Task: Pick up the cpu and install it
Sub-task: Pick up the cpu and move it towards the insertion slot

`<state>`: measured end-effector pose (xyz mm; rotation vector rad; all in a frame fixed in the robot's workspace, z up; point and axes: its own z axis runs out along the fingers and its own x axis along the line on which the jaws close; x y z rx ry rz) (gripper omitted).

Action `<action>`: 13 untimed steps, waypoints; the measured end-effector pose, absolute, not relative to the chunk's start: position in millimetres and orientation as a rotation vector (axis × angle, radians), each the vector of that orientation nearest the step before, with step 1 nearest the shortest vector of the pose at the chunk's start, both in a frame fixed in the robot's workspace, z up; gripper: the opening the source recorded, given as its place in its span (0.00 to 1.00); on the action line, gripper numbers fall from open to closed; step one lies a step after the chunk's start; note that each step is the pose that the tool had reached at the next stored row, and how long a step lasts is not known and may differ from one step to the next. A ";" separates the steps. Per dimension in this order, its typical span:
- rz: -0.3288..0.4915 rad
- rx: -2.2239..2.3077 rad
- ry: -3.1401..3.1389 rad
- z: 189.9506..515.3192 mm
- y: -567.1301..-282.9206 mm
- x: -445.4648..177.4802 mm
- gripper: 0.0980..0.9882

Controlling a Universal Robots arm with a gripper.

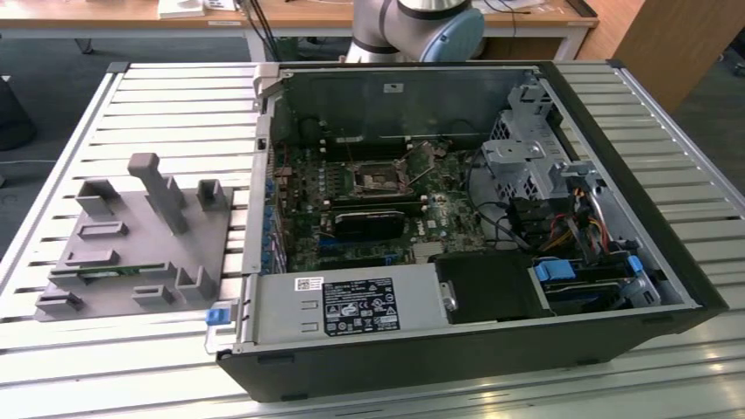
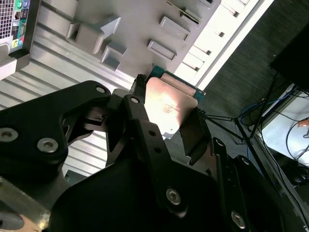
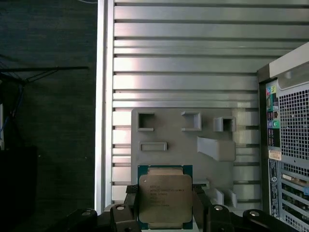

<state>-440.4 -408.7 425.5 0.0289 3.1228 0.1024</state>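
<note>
The cpu is a flat square chip with a silver-grey metal top and a thin green rim. It sits between the black fingers of my gripper, which is shut on its two opposite edges. In the second wrist view the same cpu shines between the fingers. Beyond it, well apart from the chip, lies the grey fixture plate. In the exterior view the black-framed socket lies on the motherboard inside the open computer case.
The grey fixture plate with raised blocks and a green memory stick lies on the slatted table at the exterior view's left. The arm's base stands behind the case. Cables and a drive cage crowd the case's right side.
</note>
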 end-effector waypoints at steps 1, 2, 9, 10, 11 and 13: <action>0.102 0.029 3.123 425.4 -408.8 -439.1 0.49; 0.102 0.029 3.123 425.5 -408.8 -437.7 0.49; 0.102 0.029 3.123 425.5 -408.8 -426.2 0.49; 0.102 0.029 3.123 425.4 -408.6 -425.0 0.49; 0.102 0.029 3.123 425.5 -408.5 -423.7 0.49; 0.102 0.029 3.123 425.5 -408.2 -420.3 0.49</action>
